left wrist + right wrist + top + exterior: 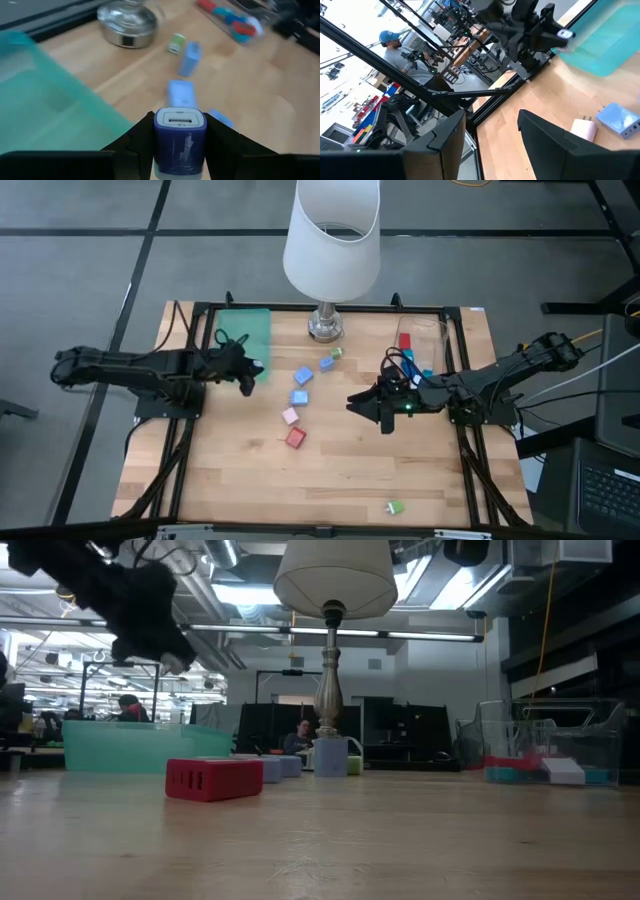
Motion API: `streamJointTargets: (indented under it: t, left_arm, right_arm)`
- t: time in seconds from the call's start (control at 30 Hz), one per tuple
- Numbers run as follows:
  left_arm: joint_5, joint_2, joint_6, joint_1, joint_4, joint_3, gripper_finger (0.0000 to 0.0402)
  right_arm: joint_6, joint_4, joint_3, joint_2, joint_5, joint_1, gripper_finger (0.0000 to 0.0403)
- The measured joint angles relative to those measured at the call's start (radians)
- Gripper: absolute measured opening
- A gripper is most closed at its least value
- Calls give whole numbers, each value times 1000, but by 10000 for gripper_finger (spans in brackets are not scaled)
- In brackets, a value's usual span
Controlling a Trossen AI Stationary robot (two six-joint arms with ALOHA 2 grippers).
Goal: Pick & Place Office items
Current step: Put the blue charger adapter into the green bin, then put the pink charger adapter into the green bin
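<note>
Left tool clamps blue block by green tray | right tool half open, holding nothing

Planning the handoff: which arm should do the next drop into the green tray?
Left. Its pincer is shut on a blue block beside the green tray. The right pincer is empty, open, far off.

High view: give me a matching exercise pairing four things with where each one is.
Things:
1. red block
2. green block
3. blue block
4. lamp

Places:
A. held in the left end effector
B. alone near the table's front edge
C. at the table's back edge
D. mid-table, beside a pink block

Pairs: 1-D, 2-B, 3-A, 4-C
</note>
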Motion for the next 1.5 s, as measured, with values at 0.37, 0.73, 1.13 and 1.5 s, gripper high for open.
streamJointTargets:
  t: [0.37,0.73,1.13,1.5]
  left_arm:
    - [-19,-77,76,249,-5,-96,125]
    - [56,-76,63,370,11,-113,303]
    - [478,-47,106,105,112,-16,283]
    - [431,264,329,-243,-64,207,276]
  right_arm:
    - [52,-2,0,0,2,0,192]
    - [76,-2,0,0,25,0,192]
    - [75,-2,0,0,27,-2,192]
    - [68,-2,0,0,27,-2,192]
